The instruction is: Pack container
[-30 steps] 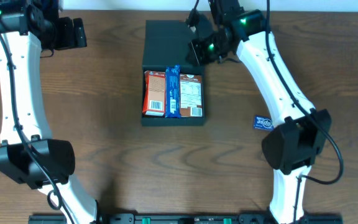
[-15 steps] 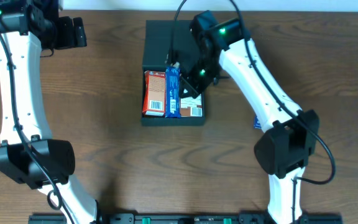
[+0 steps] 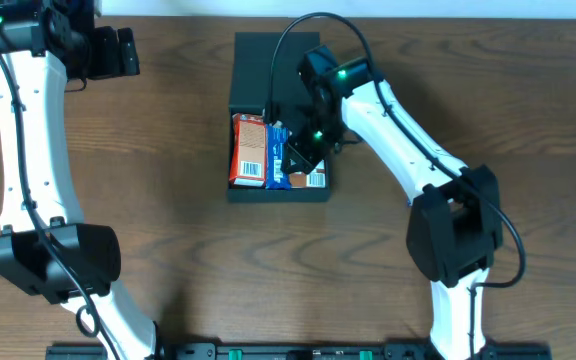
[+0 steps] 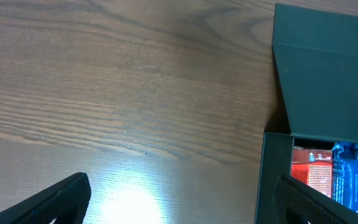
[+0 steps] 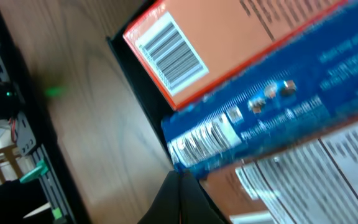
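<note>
Dark green-black cardboard container (image 3: 266, 62), flap lid laid open and flat on the wooden surface (image 3: 168, 240), lies directly beneath the right fingers (image 5: 182, 194). It is well apart from the left fingers (image 4: 61, 198), off to their right-hand side.

Right fingers: together, holding nothing, tip low over the packed contents. Just beside the tip sits the white-labelled packet (image 3: 315, 180), partly covered by the arm in the overhead view. Next outward from the tip is the blue bar (image 3: 275, 172), and farthest from it the orange-red carton (image 3: 248, 150).

Left fingers: spread wide and empty, hovering above bare surface.

Change over the last second: the right arm has swung from the back corner of the lid to a position over the open compartment, its fingers closed throughout. The three items keep their places, side by side.

Interpretation: the compartment looks full across its width, but a small blue pack still lies outside to the right, and the closed tip is probably there to press or nudge the contents level. On this reading, the remaining work is to load the small blue pack and then fold the lid over. Whether the tip actually touches the packet cannot be told from these views.
</note>
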Tool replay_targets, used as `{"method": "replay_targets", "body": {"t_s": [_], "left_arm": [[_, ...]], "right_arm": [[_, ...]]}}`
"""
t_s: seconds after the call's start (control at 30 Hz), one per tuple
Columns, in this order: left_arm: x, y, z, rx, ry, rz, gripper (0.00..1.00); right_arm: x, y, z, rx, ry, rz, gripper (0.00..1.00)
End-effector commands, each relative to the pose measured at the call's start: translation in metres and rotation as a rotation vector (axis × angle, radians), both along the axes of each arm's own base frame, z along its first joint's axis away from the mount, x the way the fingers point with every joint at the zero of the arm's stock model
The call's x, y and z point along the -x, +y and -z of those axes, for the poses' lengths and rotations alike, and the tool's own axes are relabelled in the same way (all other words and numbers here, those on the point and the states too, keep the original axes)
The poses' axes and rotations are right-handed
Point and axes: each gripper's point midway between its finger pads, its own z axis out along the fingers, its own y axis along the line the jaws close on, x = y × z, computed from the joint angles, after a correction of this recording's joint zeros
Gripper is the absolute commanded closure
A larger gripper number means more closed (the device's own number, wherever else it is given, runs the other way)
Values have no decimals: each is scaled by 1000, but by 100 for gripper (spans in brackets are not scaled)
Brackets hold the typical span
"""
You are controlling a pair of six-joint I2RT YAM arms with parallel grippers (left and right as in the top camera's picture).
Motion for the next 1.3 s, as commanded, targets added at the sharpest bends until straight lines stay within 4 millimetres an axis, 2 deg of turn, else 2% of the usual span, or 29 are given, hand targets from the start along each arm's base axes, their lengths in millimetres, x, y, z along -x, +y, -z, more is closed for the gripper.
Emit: {"method": "replay_targets", "body": {"t_s": [0.0, 0.2, 0.5, 0.83, 0.93, 1.0, 1.23, 1.27], "left_arm": [[-1, 1, 4, 1, 9, 0, 5], [-1, 1, 4, 1, 9, 0, 5], [-1, 1, 4, 1, 11, 0, 5], [0, 1, 4, 1, 13, 0, 5], [0, 1, 4, 1, 13, 0, 5], [0, 1, 4, 1, 13, 0, 5], [0, 1, 5, 2, 14, 0, 5], [0, 1, 5, 2, 14, 0, 5]], "right_arm": [[9, 11, 4, -32, 11, -36, 99], [5, 18, 8, -45, -14, -45, 99], [10, 18, 32, -11, 49, -44, 99], [8, 18, 38, -6, 51, -43, 99], [4, 17, 28, -12, 41, -36, 99], [-4, 16, 14, -24, 18, -26, 98], [-57, 14, -54, -121, -166, 29, 99], [-62, 13, -58, -130, -187, 34, 99]]}}
